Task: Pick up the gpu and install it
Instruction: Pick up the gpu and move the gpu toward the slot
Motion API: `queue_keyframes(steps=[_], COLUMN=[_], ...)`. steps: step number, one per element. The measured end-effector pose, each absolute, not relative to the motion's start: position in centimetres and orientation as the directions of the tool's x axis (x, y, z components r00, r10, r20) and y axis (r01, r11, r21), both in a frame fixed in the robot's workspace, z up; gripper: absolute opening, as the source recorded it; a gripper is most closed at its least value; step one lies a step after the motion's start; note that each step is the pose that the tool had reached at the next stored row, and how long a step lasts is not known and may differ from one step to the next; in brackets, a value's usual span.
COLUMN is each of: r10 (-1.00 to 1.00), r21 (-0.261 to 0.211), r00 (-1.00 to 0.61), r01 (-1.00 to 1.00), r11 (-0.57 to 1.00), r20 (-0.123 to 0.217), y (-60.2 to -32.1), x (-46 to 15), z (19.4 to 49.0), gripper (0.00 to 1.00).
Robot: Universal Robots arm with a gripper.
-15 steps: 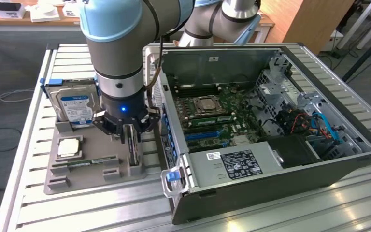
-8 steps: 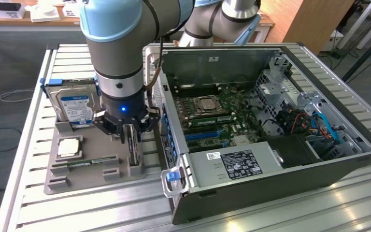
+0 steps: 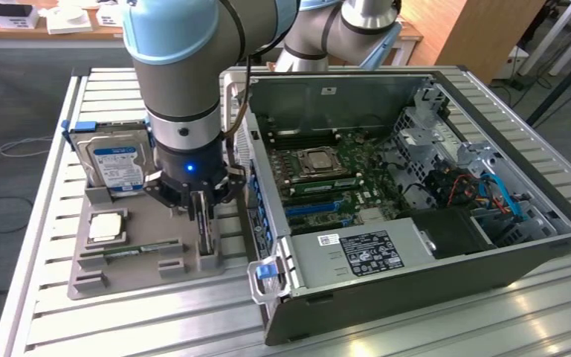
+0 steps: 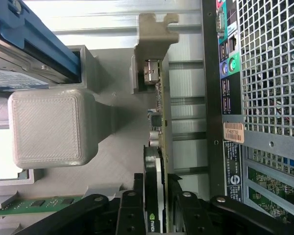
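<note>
On a slatted metal table [image 3: 27,297], an open desktop computer case [image 3: 415,309] lies on its side just beside the jaws, toward the exterior view's right, with its motherboard [image 3: 335,178] facing up. The robot arm [image 3: 181,67], with pale-blue joint caps, hangs straight down to the gripper [image 3: 199,214]. The gripper stands over a grey printed parts holder [image 3: 127,281] set beside the case. A hard drive [image 3: 117,160] with a blue-and-white label stands upright in the holder, near the jaws on the exterior view's left and farther from the camera. The gpu [image 3: 206,242] stands on edge in the holder, directly between the jaws. Seen from the wrist, the jaws are about half open and closing, with one finger [image 4: 132,210] on each side of the gpu [image 4: 154,169]. A processor chip [image 3: 107,225] lies flat beside the jaws on the exterior view's left. A narrow RAM stick [image 3: 131,251] rests in a slot just nearer the camera than the chip.
</note>
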State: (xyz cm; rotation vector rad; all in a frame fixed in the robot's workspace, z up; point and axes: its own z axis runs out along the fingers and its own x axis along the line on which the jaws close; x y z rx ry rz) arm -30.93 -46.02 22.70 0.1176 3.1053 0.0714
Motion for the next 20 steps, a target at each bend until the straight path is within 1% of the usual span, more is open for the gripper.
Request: queue_keyframes(steps=[1, 2, 3, 20], r10=[0.076, 0.076, 0.076, 0.076], r21=[0.047, 0.047, 0.047, 0.047], r00=[-0.997, -0.997, -0.997, -0.997], r01=[0.075, 0.075, 0.075, 0.075], r11=[0.996, 0.996, 0.996, 0.996], r20=[-0.031, -0.031, -0.031, -0.031], y=[-46.03, -46.03, -46.03, -46.03], x=[-30.93, -30.93, -30.93, -30.93], z=[22.71, 22.70, 22.71, 22.70], gripper=[0.35, 0.29, 0.27, 0.27])
